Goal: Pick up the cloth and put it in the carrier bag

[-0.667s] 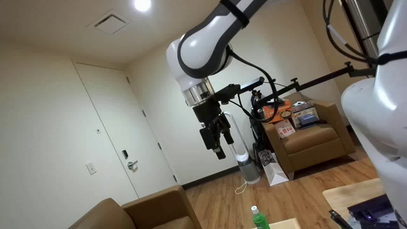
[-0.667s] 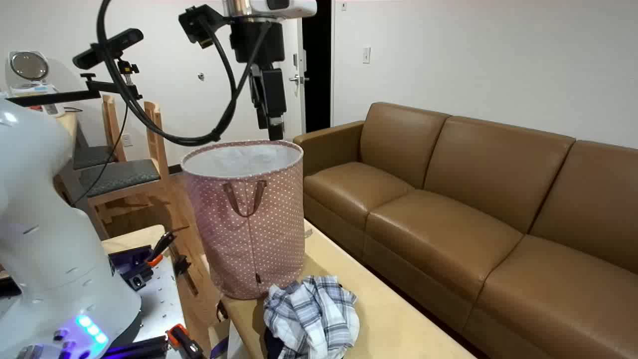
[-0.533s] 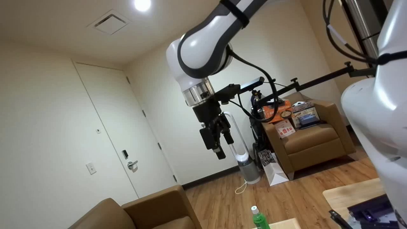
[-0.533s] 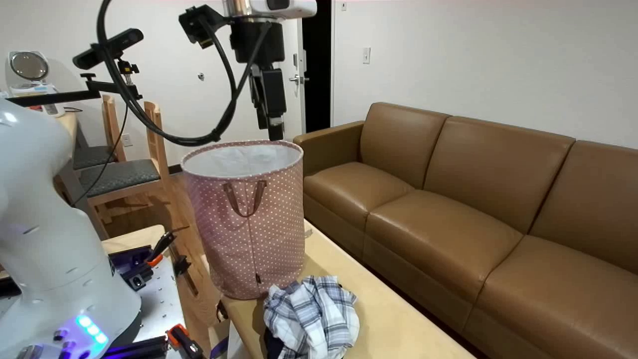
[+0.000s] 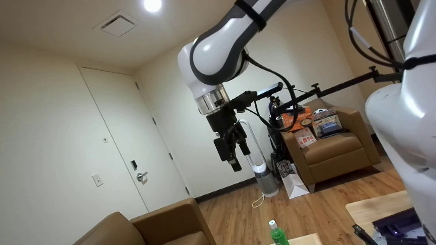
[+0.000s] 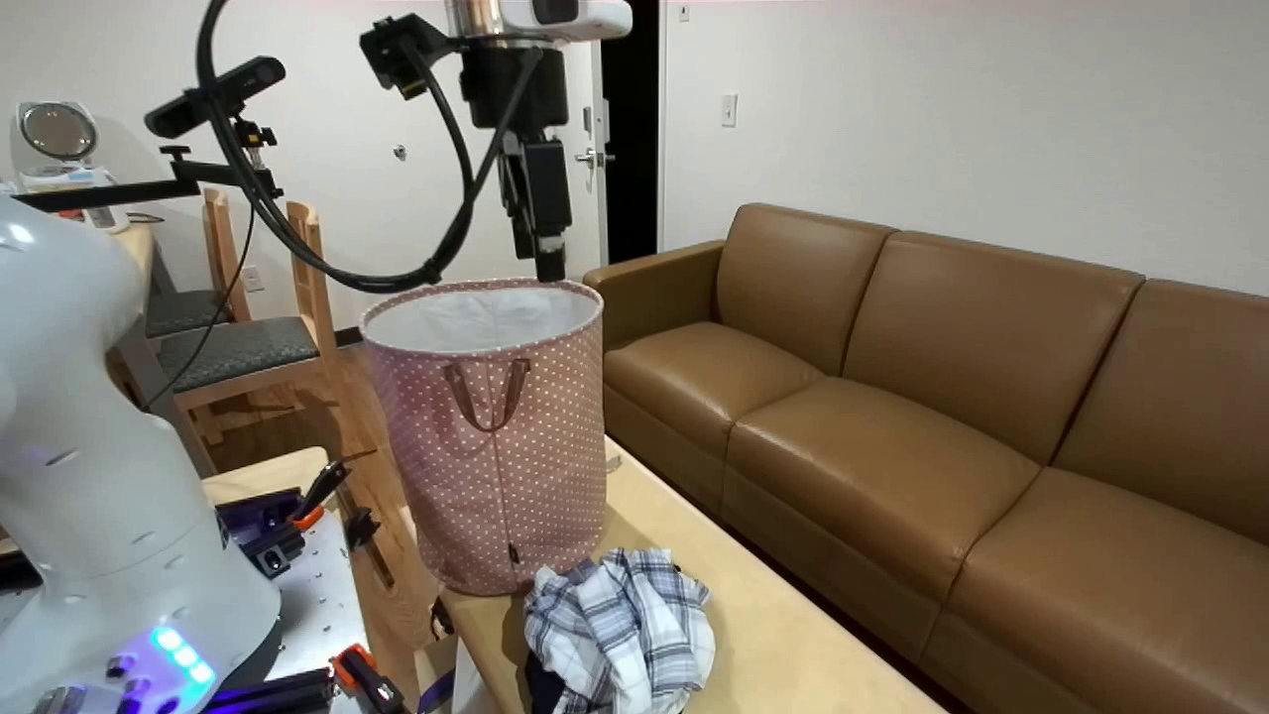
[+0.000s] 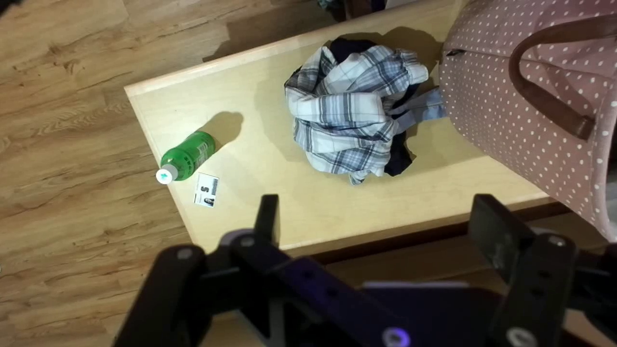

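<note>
A crumpled white and grey-blue plaid cloth (image 6: 623, 635) lies on the light wooden table (image 6: 793, 654). In the wrist view the cloth (image 7: 344, 113) shows dark fabric under its edges. A tall pink bag with white dots and brown handles (image 6: 545, 426) stands upright right behind it, mouth open upward; it also shows in the wrist view (image 7: 482, 101). The bag's bottom inside is hidden. My gripper (image 7: 376, 198) is open with nothing between its fingers. In both exterior views the gripper (image 5: 241, 159) hangs fingers down; in an exterior view the gripper (image 6: 538, 263) appears by the bag's rim.
A green bottle (image 7: 190, 156) with a white cap and a small white card (image 7: 206, 190) are near the table's end. A brown sofa (image 6: 892, 426) runs along the table. A white paper bag (image 5: 293, 185) and a fan (image 5: 266, 182) stand on the floor by an armchair (image 5: 333, 153).
My gripper has shifted very slightly down and to the right in an exterior view. The cloth and the bag have not moved.
</note>
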### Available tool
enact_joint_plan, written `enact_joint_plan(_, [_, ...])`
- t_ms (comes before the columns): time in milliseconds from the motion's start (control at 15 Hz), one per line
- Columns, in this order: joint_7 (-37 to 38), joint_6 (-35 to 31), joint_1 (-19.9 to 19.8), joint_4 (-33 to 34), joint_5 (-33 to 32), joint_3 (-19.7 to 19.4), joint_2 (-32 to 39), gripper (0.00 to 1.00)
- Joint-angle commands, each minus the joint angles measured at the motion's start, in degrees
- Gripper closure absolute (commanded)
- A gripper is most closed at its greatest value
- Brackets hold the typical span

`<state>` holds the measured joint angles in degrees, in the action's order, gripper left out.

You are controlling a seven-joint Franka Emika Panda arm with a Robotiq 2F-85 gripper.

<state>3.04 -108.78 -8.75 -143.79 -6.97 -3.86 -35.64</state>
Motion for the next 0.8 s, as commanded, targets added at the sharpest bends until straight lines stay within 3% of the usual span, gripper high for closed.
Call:
enact_joint_plan(0, [-0.1, -6.5, 1.8, 0.6, 1.0, -0.1, 6.9, 0.00])
enact_joint_plan(200, [1.0, -15.8, 3.3, -0.1, 3.2, 0.1, 15.2, 0.00])
enact_joint_plan(733, [5.7, -29.5, 7.5, -0.8, 5.4, 3.5, 34.9, 0.00])
